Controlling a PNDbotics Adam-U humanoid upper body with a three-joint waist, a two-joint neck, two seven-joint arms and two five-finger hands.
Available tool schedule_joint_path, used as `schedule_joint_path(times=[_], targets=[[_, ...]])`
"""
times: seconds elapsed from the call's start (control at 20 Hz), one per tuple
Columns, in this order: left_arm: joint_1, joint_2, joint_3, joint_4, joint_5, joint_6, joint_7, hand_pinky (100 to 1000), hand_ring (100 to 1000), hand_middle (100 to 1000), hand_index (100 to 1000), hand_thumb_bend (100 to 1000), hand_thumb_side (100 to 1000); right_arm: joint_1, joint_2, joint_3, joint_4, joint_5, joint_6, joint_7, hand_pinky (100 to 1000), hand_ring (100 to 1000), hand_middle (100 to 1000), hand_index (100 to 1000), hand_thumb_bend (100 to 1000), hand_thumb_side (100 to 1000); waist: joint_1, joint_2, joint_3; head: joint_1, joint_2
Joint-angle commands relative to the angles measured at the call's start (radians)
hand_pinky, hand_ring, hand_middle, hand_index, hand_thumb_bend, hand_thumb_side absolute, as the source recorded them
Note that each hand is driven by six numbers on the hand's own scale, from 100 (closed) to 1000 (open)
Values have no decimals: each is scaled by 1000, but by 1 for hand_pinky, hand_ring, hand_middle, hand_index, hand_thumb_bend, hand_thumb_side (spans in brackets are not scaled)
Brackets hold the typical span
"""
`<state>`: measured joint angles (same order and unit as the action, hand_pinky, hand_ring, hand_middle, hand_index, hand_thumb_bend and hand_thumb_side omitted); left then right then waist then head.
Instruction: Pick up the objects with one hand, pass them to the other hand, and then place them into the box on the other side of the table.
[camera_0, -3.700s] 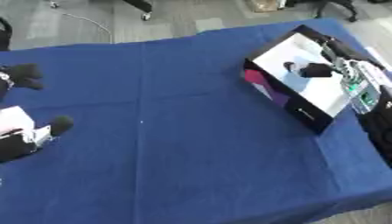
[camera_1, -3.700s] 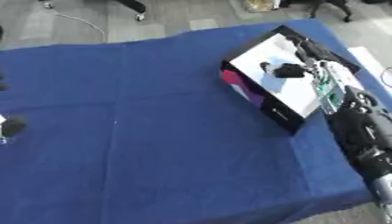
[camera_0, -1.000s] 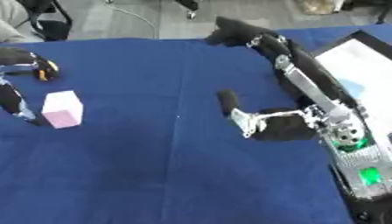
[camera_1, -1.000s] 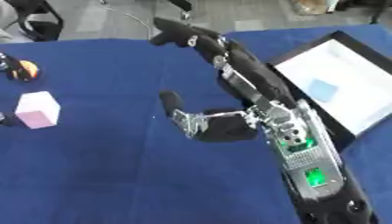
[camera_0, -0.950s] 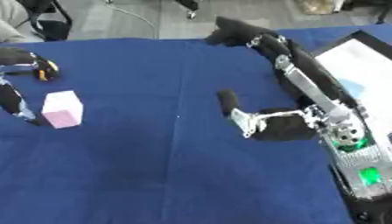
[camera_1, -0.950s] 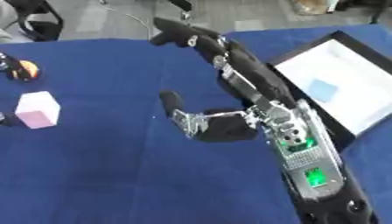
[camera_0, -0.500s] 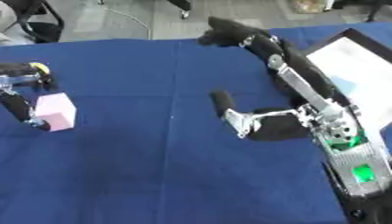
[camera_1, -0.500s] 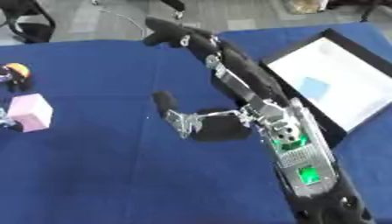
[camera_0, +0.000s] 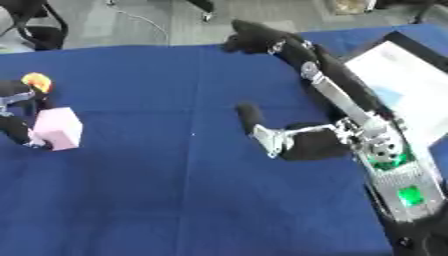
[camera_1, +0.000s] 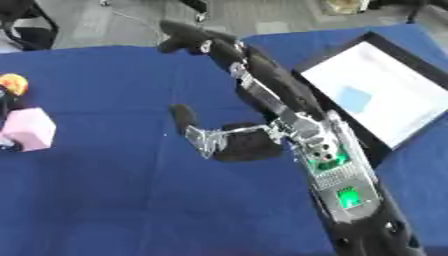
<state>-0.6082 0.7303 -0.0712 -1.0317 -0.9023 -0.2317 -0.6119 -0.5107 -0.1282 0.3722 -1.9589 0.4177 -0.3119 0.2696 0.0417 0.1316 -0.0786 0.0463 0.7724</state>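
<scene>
**Pink block came into the left hand's reach**

Fingers of the left hand (camera_0: 16, 131) had closed in beside the pink block (camera_0: 59, 128) at mid left; whether they gripped was unclear. Right hand (camera_0: 248, 40), fingers relaxed, reached across the top, the box (camera_1: 385, 95) lying upper right. A secure hold should precede lifting.

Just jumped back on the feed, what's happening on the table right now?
The left hand is at the pink block near the table's left edge, fingers around it, block still on the blue cloth. An orange thing sits just behind. The right hand reaches out over the middle, holding nothing. The box sits on the right.
</scene>
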Motion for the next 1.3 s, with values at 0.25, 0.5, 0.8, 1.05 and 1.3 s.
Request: schedule_joint_path(times=[0.25,0.5,0.8,1.05,1.3], targets=[[-1,75,30,-95,99,2,19,742,503,472,620,541,248,-17,-4,-2,-10,-7,-2,9,855,897,811,1000,100,323,-6,-19,8,-5,-2],[45,78,62,-255,222,-1,94,739,458,414,542,537,238,-24,-8,-5,-15,3,5,4,849,891,806,1000,100,313,-8,-20,15,-5,-2],[112,-13,84,-478,455,-11,203,746,435,385,499,540,238,-45,-18,-5,-37,32,-15,10,863,904,825,1000,217,313,-19,-23,23,-16,-2],[144,-168,96,-602,619,-12,264,749,432,376,483,543,226,-72,-26,-6,-41,66,-63,31,892,955,866,1000,386,347,-33,-24,28,-41,-2],[151,-333,67,-647,793,4,265,759,456,401,503,556,222,-98,-31,-10,-41,142,-121,37,925,981,900,1000,540,270,-41,-23,35,-41,-2]])
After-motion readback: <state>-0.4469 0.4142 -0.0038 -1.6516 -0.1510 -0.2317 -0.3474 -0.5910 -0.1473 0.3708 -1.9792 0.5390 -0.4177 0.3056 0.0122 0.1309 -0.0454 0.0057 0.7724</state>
